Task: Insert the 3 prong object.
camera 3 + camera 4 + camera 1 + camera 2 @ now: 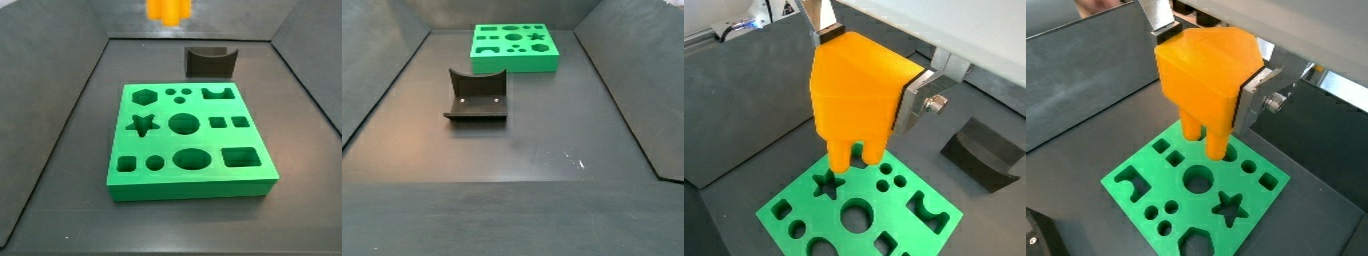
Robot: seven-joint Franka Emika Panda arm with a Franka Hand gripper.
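Observation:
My gripper (869, 68) is shut on the 3 prong object (855, 95), a bright orange block with prongs pointing down. It also shows in a wrist view (1207, 80), with the gripper (1209, 62) clamping its upper sides. The prongs hang high up, well clear of the green board with shaped holes (798, 215), which shows in both wrist views (1146, 175). In a side view only the object's lower end (168, 10) shows, high above the back of the floor, beyond the board (187, 182). Another side view shows the board (509, 62) but not the gripper.
The fixture (476, 97), a dark L-shaped bracket, stands on the dark floor beside the board; it also shows in a side view (210, 60) and a wrist view (985, 150). Sloping dark walls enclose the floor on all sides.

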